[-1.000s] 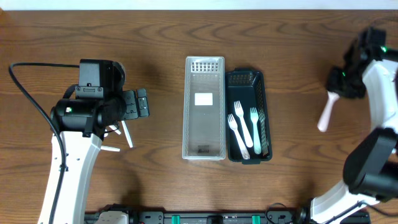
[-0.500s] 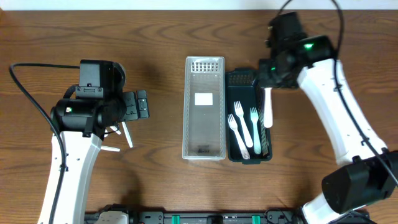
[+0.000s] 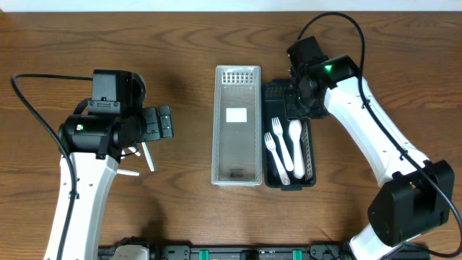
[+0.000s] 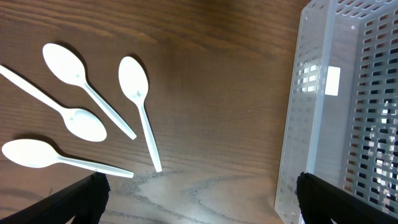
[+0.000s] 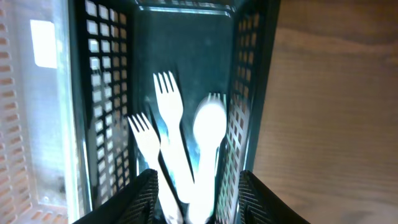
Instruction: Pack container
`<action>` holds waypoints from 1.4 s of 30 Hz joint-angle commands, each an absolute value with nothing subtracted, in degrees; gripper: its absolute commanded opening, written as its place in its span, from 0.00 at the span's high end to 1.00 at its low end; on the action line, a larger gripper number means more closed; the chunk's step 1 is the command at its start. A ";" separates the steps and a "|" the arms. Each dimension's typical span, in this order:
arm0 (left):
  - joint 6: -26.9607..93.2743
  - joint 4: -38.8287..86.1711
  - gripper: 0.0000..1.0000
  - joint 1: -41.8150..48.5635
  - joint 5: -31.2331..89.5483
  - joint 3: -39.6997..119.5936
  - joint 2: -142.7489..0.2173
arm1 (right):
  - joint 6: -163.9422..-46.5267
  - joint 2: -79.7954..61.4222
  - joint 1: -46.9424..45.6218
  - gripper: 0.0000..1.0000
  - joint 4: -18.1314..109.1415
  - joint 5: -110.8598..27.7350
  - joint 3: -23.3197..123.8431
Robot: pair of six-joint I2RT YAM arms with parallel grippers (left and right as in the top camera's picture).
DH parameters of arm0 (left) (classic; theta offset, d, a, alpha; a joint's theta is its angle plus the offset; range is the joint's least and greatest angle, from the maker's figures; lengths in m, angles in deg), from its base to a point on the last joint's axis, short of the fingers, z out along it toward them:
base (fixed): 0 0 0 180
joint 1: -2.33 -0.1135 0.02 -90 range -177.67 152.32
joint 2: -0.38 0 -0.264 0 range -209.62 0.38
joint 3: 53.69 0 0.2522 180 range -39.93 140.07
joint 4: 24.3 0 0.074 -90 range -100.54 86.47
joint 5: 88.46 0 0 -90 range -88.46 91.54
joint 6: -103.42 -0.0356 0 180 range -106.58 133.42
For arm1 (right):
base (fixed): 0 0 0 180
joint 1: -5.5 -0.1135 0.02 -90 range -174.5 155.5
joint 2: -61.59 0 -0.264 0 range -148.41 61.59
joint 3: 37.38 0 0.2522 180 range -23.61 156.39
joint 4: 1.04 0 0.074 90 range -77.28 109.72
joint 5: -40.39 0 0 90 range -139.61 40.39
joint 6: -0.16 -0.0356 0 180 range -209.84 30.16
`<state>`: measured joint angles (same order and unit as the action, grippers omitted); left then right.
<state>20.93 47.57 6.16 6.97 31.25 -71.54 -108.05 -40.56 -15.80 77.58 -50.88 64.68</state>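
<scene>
The right wrist camera looks straight down at the right gripper, fingers about half open and clear of the white spoon between them. The spoon sits in the dark basket beside the forks. Overhead, that arm covers the basket's far end. The spoon lies lengthwise along the basket, bowl toward the far end. The left gripper is spread wide, over four loose spoons on the table, with the clear bin nearby.
</scene>
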 commanded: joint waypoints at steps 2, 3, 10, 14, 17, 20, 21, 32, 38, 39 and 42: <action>21.02 47.72 0.02 5.88 6.91 32.30 -71.87 | -106.90 -40.74 -16.26 0.53 76.36 -50.18 65.00; 21.04 47.72 0.02 5.88 6.91 32.30 -71.87 | -106.66 -40.72 -16.26 0.53 76.36 -50.34 65.57; 21.02 49.43 0.02 5.88 6.93 32.30 -71.84 | -109.67 -38.75 -12.91 0.51 76.60 -57.29 72.13; 21.02 51.18 0.02 5.88 6.91 32.30 -71.84 | -109.47 -36.91 -8.63 0.10 76.40 -59.56 75.10; 21.04 51.18 0.02 5.86 6.89 32.30 -71.87 | -105.28 -36.10 -5.04 0.01 76.38 -59.43 75.43; 21.76 49.71 0.02 5.33 6.75 32.30 -72.33 | -101.10 -36.19 -2.27 0.01 76.62 -59.45 75.17; 22.44 49.21 0.02 4.76 6.08 32.30 -72.81 | -99.92 -36.23 -1.55 0.01 76.64 -59.52 75.04; 25.91 37.67 0.02 -6.82 7.15 32.30 -90.60 | -98.24 -36.23 4.22 0.01 75.00 -59.47 74.93; 27.05 35.70 0.02 -5.97 7.17 32.30 -101.61 | -97.43 -36.26 4.49 0.01 74.61 -59.50 74.93; 26.74 35.70 0.02 -5.53 7.17 32.30 -103.03 | -97.43 -36.28 4.49 0.01 74.50 -59.50 74.93; 25.21 35.62 0.02 -4.09 7.13 32.30 -106.25 | -97.43 -36.50 4.62 0.01 74.21 -59.50 74.93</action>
<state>25.76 35.51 -5.45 6.80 31.29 -104.22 -98.31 -36.76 4.22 74.48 -58.71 74.25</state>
